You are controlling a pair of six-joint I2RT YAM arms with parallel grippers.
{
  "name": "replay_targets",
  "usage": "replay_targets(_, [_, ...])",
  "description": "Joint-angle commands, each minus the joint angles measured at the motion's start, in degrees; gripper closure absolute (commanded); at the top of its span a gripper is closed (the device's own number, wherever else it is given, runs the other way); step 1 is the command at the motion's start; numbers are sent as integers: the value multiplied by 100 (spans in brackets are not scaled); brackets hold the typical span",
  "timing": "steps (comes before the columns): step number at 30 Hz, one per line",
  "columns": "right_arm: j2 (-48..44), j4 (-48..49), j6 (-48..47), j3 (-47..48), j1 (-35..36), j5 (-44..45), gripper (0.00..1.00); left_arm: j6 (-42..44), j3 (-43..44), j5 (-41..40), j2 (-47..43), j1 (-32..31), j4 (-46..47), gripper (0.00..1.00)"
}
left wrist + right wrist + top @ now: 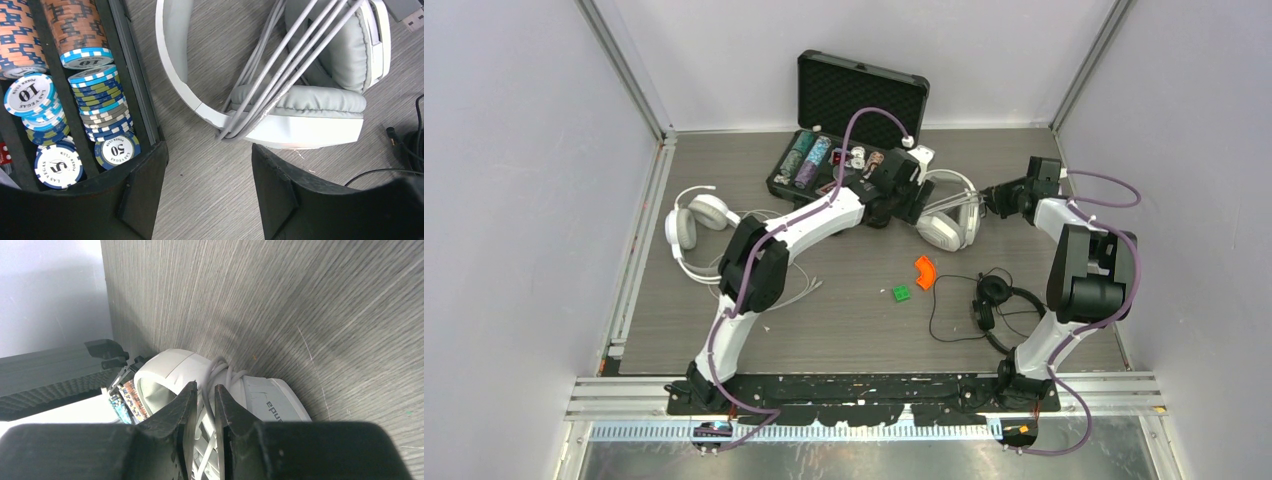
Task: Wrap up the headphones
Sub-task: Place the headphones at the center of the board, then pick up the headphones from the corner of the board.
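Note:
A white headset [946, 222] lies at the back middle, its grey cable [280, 65] wound in several strands across the ear cups. My left gripper [912, 203] is open and empty just left of it; in the left wrist view its jaws [210, 152] stand wide over bare table, short of the ear cup [300, 100]. My right gripper [989, 198] is at the headset's right side, nearly shut with the white cable [216, 371] between its fingers [186, 400]. A second white headset [692, 222] lies at the left with loose cable. The black headset [996, 298] lies at the front right.
An open black case [861, 95] with poker chips [102, 107] stands right behind the left gripper. An orange curved piece [925, 271] and a green brick [902, 293] lie mid-table. The black headset's thin cable [944, 320] loops beside them. Walls close in on both sides.

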Motion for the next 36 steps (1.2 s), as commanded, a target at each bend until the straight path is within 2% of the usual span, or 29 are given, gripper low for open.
replay_targets(1, [63, -24, 44, 100, -15, 158, 75, -354, -105, 287, 58, 27, 378, 37])
replay_targets(4, [110, -23, 44, 152, -15, 150, 74, -708, -258, 699, 172, 27, 823, 40])
replay_targets(9, [184, -23, 48, 206, -19, 199, 74, -1011, 42, 899, 653, 27, 1049, 46])
replay_targets(15, [311, -118, 91, 350, -84, 298, 71, -1158, 616, 966, 1289, 18, 1283, 48])
replay_targets(19, [511, -506, -68, 784, -172, 440, 71, -1152, 1155, 1006, 1669, 10, 1533, 48])
replay_targets(24, [632, -1211, -384, 1461, -292, 986, 59, -1192, 2001, 1097, 2088, -34, 1551, 48])
replay_targets(27, [683, -2010, -600, 2033, -331, 1654, 54, -1239, 2161, 1100, 2138, -34, 1549, 45])
replay_targets(30, [646, -2674, -720, 2465, -335, 2031, 52, -1180, 2107, 1027, 2059, -27, 1563, 37])
replay_targets(33, [448, -2866, -734, 2609, -338, 2183, 49, -1070, 2066, 1017, 1848, -26, 1390, 32])
replay_targets(35, [287, -2943, -757, 2681, -332, 2215, 43, -961, 1951, 993, 1605, -26, 1306, 29])
replay_targets(36, [220, -2985, -774, 2714, -318, 2197, 42, -906, 1870, 970, 1464, -21, 1282, 24])
